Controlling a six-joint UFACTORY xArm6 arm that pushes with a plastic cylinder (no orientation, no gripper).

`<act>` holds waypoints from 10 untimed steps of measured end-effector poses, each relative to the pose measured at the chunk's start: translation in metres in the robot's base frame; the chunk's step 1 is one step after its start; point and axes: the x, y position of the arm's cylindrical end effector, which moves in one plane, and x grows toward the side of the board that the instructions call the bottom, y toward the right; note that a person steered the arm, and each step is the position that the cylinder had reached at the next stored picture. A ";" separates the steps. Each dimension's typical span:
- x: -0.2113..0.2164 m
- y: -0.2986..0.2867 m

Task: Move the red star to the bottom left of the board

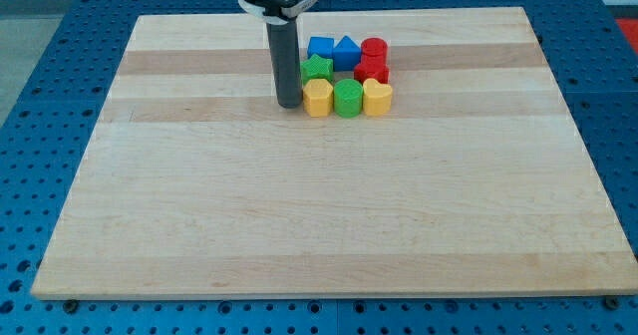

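Observation:
The red star (pixel 371 72) sits in a tight cluster of blocks near the top middle of the wooden board (pixel 199 225), at the cluster's right side, below a red cylinder (pixel 374 48) and above a yellow heart (pixel 378 97). My tip (pixel 288 105) rests on the board at the cluster's left edge, just left of the yellow block (pixel 317 98) and the green star (pixel 316 70). The tip is several block widths left of the red star, with other blocks between them.
The cluster also holds two blue blocks (pixel 320 47) (pixel 346 51) in the top row and a green cylinder (pixel 347 98) in the bottom row. The board lies on a blue perforated table (pixel 60 76).

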 end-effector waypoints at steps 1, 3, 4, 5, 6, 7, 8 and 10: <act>0.000 0.000; 0.057 -0.002; 0.061 0.038; 0.060 0.106; 0.033 0.146; -0.020 0.160; -0.060 0.161; -0.030 0.107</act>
